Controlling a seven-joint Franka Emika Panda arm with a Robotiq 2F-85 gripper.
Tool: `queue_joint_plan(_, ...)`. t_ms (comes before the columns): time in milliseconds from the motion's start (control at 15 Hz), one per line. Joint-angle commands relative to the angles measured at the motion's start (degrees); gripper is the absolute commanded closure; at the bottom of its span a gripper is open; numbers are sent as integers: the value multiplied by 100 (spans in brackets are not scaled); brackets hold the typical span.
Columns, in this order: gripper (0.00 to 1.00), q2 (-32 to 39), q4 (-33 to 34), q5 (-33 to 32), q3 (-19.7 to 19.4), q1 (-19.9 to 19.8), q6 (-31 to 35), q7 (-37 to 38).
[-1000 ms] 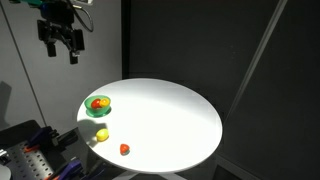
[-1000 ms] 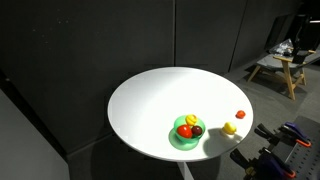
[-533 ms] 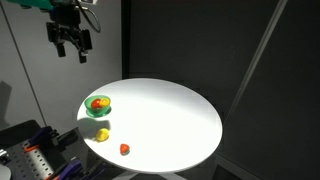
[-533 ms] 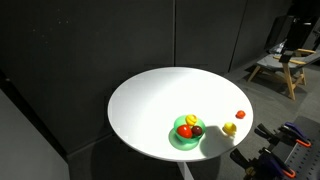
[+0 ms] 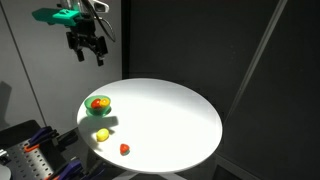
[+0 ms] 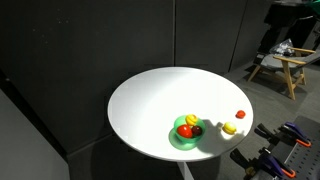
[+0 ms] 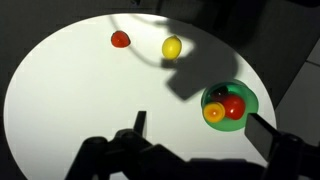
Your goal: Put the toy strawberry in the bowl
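Observation:
The toy strawberry (image 5: 124,149) (image 6: 239,115) (image 7: 120,40) is a tiny red-orange fruit lying on the round white table near its edge. The green bowl (image 5: 100,110) (image 6: 176,141) (image 7: 246,115) sits on the table apart from it and holds several small toy fruits. My gripper (image 5: 88,50) (image 7: 200,127) hangs high above the table, well away from both, open and empty. In the wrist view its two fingers frame the table from above, with the bowl between them.
A pale yellow toy fruit (image 5: 102,135) (image 6: 230,128) (image 7: 172,47) lies between the bowl and the strawberry. The round white table (image 5: 170,115) (image 6: 150,100) stands in a dark room. A wooden armchair (image 6: 278,70) stands behind. Equipment (image 5: 35,155) sits beside the table.
My gripper has moved sideways high above the table, toward the table's centre in the exterior view. Nothing on the table has moved.

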Motion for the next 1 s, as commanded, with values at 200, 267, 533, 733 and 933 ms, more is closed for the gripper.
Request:
queue_joint_plan(200,0,715,-8,-267,40,-278,683,340)
queue_joint_plan(267,0,846,-6,-278,31,-308,797,347)
queue_joint_plan(533,0,1321,-44,-371,37,-424,1246,384)
queue_joint_plan(733,0,1710,-63,-551,38,-560,1505,508)
queue_joint_plan(933,0,2020,-98,-757,-3,-718,1636,666)
